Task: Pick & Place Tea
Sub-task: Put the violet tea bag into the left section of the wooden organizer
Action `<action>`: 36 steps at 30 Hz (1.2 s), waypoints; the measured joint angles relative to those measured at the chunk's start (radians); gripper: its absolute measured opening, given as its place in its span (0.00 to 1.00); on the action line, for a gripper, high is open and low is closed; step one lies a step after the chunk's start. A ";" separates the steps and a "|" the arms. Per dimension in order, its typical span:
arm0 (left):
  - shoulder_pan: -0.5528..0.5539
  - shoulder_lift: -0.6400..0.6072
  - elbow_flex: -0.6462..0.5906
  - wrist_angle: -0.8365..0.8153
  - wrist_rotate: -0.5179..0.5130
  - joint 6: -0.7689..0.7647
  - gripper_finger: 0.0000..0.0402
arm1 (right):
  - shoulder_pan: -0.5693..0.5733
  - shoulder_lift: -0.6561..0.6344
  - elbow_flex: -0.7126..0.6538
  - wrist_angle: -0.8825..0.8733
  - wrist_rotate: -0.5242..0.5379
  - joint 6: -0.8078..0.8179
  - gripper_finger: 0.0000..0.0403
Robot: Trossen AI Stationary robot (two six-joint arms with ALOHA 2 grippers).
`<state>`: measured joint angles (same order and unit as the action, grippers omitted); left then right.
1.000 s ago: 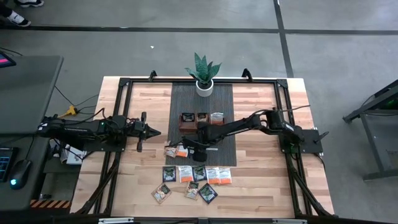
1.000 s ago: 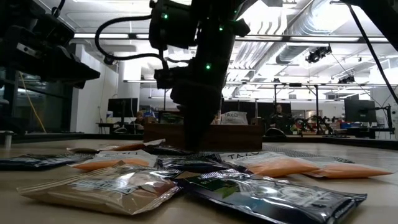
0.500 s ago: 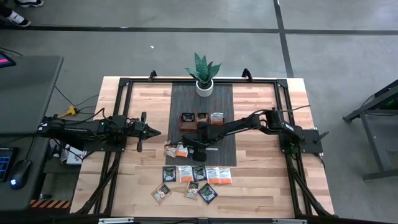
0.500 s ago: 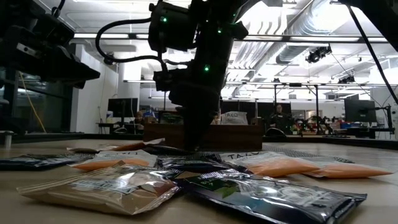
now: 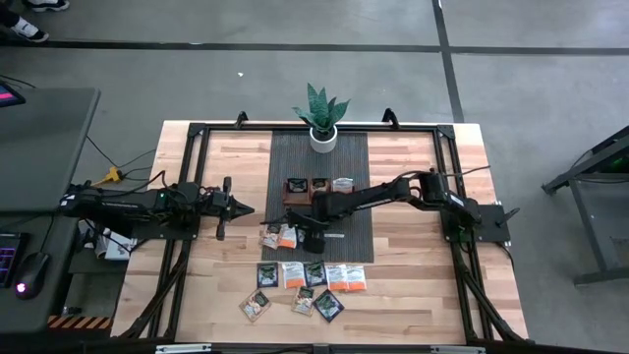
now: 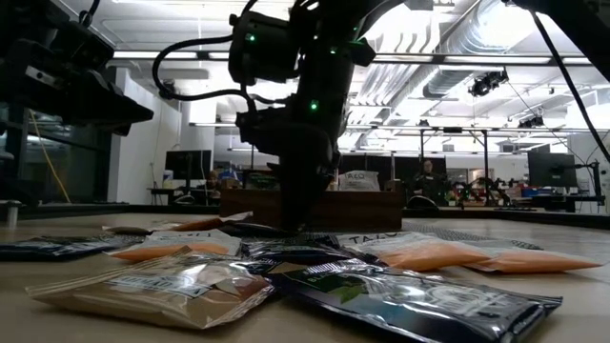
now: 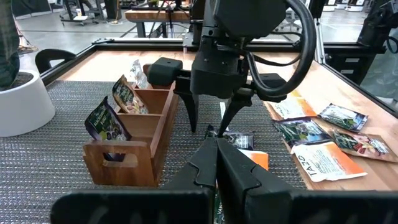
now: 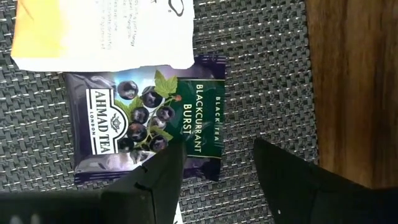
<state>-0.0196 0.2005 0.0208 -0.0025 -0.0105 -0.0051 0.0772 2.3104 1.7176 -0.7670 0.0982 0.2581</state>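
Overhead camera looks straight down; low camera level at the tabletop [image 5: 236,157]; right wrist camera close on the packet [image 8: 146,127], left one wider.

Lit evenly from overhead, glared at ceiling lights in low view's upper right, silhouetted arm, blurred nearest foreground packets.

The floor [image 5: 295,79] is grey concrete, crossed by dark tape lines [image 5: 447,59] that run lengthwise and crosswise. A grey desk [image 5: 39,147] stands at the left edge of the high view, with a computer mouse [image 5: 22,288] near its front corner. A dark metal stand [image 5: 590,187] occupies the right edge. In the low view, the ceiling carries exposed silver ducts [image 6: 467,38] and bright strip lights [image 6: 191,10]. Monitors [image 6: 186,164] and workbenches [image 6: 534,195] line the far side of the room.
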 joint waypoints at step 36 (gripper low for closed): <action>0.000 0.000 0.000 0.000 0.000 0.000 0.00 | -0.010 0.000 -0.001 -0.002 -0.067 0.055 0.01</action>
<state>-0.0197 0.2008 0.0208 -0.0025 -0.0105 -0.0051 0.0677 2.3104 1.7164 -0.7694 0.0316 0.3131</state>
